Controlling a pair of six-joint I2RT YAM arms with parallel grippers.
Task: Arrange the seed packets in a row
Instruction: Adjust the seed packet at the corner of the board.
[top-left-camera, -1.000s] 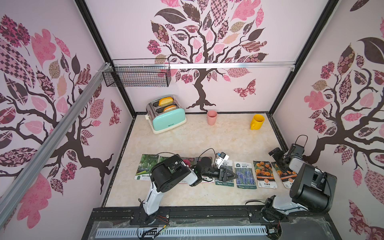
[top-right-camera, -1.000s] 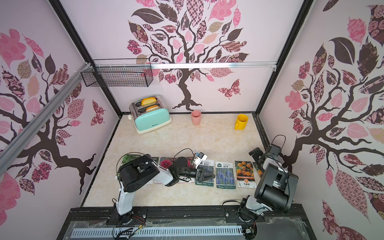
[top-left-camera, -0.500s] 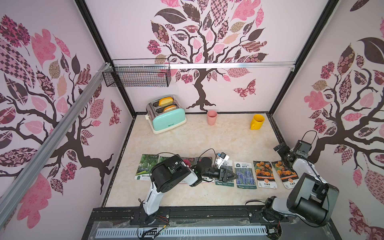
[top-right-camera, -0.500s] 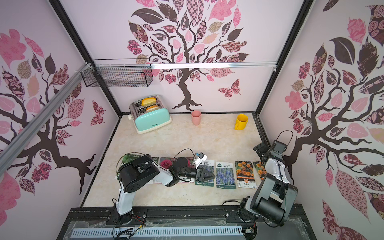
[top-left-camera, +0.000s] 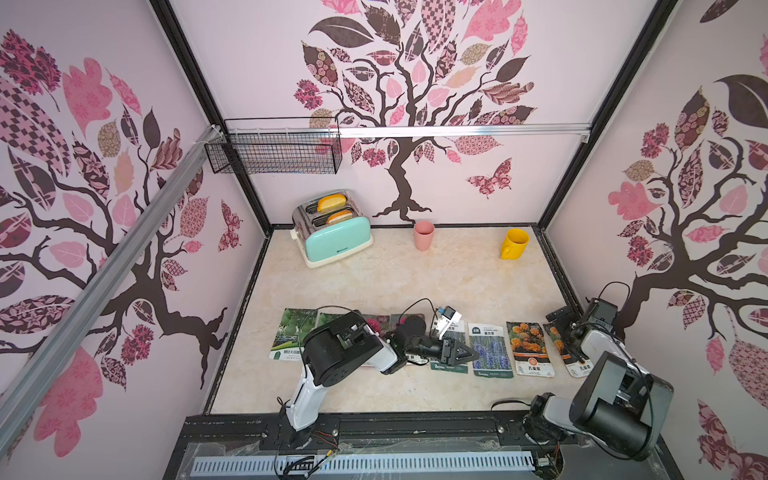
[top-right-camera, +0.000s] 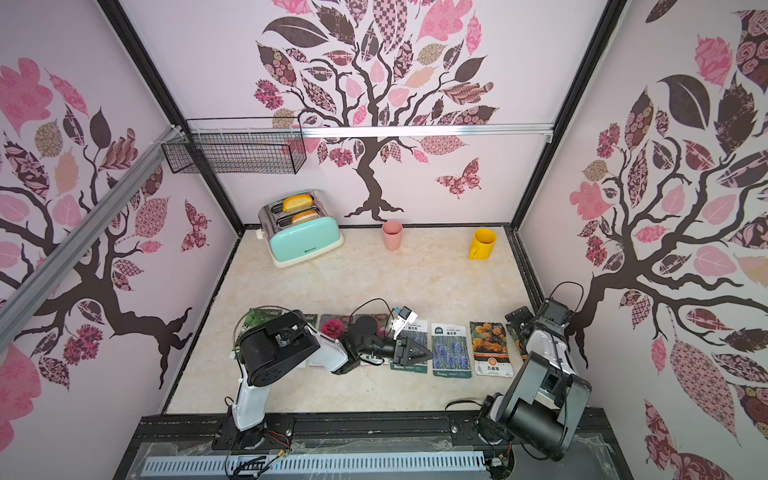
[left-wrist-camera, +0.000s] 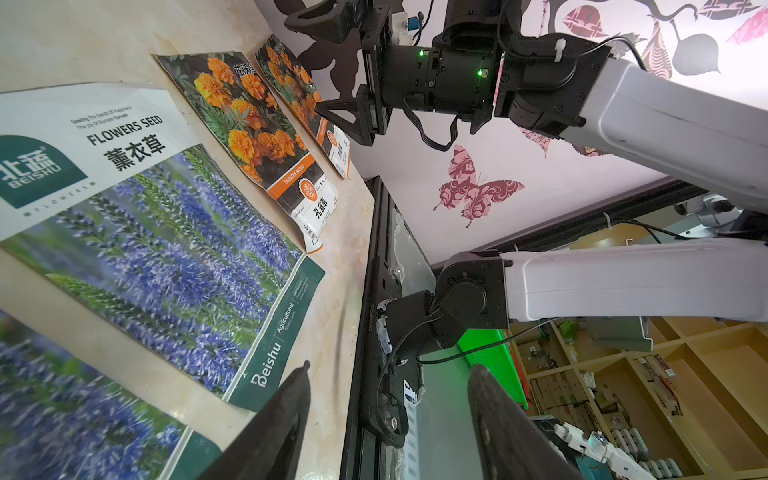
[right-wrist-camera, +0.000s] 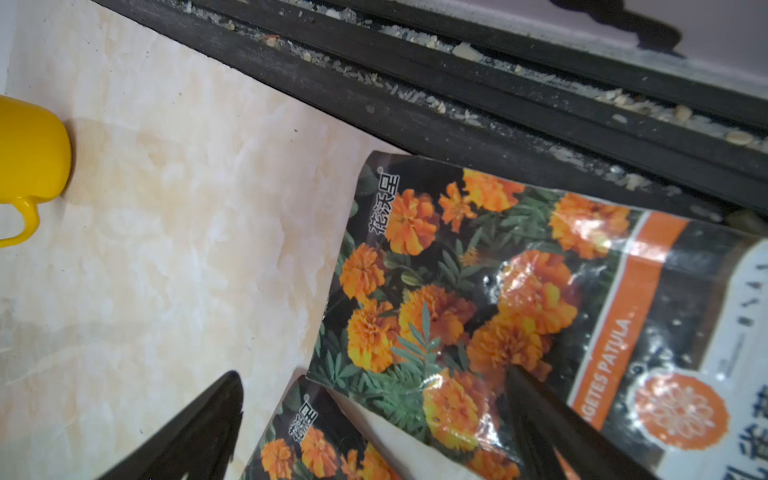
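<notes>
Several seed packets lie in a row near the table's front. From the left come green gourd packets (top-left-camera: 291, 336), pink flower packets (top-left-camera: 376, 322) partly under my left arm, two lavender packets (top-left-camera: 490, 349) (left-wrist-camera: 166, 257) and two marigold packets (top-left-camera: 530, 347) (right-wrist-camera: 478, 291). My left gripper (top-left-camera: 467, 355) (left-wrist-camera: 390, 399) rests low over the lavender packet nearer the flowers, open and holding nothing. My right gripper (top-left-camera: 566, 322) (right-wrist-camera: 374, 415) hovers open above the far-right marigold packet (top-left-camera: 571, 357), which lies beside its twin (right-wrist-camera: 324, 453).
A mint toaster (top-left-camera: 332, 232) with bread, a pink cup (top-left-camera: 424, 235) and a yellow mug (top-left-camera: 514, 244) stand along the back wall. A wire basket (top-left-camera: 274, 151) hangs at the back left. A black frame rail (right-wrist-camera: 498, 104) runs just beside the marigold packets.
My right wrist swung up toward the right wall half a second ago and has come back down over the far-right marigold packet. The left arm has stayed still.
</notes>
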